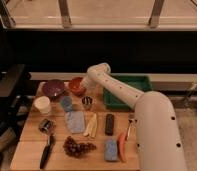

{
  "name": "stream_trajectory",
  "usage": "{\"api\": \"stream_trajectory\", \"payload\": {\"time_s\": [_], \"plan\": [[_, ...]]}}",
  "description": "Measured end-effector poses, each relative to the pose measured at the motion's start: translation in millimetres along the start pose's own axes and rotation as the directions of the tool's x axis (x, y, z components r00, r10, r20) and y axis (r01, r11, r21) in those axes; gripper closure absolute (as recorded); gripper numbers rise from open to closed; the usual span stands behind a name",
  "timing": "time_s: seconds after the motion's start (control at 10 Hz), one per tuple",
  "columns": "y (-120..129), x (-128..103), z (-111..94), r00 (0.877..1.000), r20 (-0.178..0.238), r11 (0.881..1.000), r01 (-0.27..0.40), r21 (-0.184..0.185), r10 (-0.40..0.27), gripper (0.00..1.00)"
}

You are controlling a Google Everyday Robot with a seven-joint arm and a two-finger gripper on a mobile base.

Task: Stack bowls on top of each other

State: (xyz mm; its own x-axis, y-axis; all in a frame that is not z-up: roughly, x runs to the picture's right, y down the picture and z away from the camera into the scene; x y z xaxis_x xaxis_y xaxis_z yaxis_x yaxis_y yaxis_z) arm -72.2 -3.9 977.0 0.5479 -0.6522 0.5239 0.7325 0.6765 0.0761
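My gripper [85, 86] sits in the upper middle of the frame, at the right rim of the orange-red bowl [75, 86]; whether it is wide, narrow or gripping that rim, I cannot tell. The white arm [122, 92] bends back from it toward the lower right, crossing in front of the green tray [134, 80]. The purple bowl [53, 88] stands just left of the orange-red one, side by side on the wooden table [29, 150]. Below them are a white cup [42, 104], a small light-blue cup [66, 103] and a metal cup [86, 102].
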Motion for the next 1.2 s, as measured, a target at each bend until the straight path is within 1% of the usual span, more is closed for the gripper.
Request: {"api": "stream_trajectory", "payload": {"time_s": [0.1, 0.2, 0.3, 0.5, 0.6, 0.7, 0.8, 0.9, 1.0, 1.2], "plan": [[-2, 0, -3, 1.000, -0.007, 1.000, -0.008, 0.004, 0.008, 0.86], [-3, 3, -10, 1.000, -0.021, 1.000, -0.021, 0.014, 0.022, 0.94], [-5, 10, -21, 0.998, -0.043, 0.999, -0.034, 0.026, 0.035, 1.00], [-9, 19, -33, 0.996, -0.074, 0.998, -0.041, 0.051, 0.045, 1.00], [-18, 26, -47, 0.994, -0.092, 0.996, -0.045, 0.083, 0.053, 1.00], [-26, 34, -60, 0.994, -0.099, 0.993, -0.044, 0.113, 0.055, 1.00], [-34, 39, -70, 0.994, -0.098, 0.989, -0.039, 0.144, 0.053, 1.00], [-45, 40, -77, 0.995, -0.089, 0.984, -0.021, 0.175, 0.037, 1.00], [-61, 35, -81, 0.997, -0.073, 0.979, 0.010, 0.203, 0.005, 1.00], [-91, 14, -79, 0.997, -0.035, 0.970, 0.071, 0.234, -0.064, 1.00]]}}
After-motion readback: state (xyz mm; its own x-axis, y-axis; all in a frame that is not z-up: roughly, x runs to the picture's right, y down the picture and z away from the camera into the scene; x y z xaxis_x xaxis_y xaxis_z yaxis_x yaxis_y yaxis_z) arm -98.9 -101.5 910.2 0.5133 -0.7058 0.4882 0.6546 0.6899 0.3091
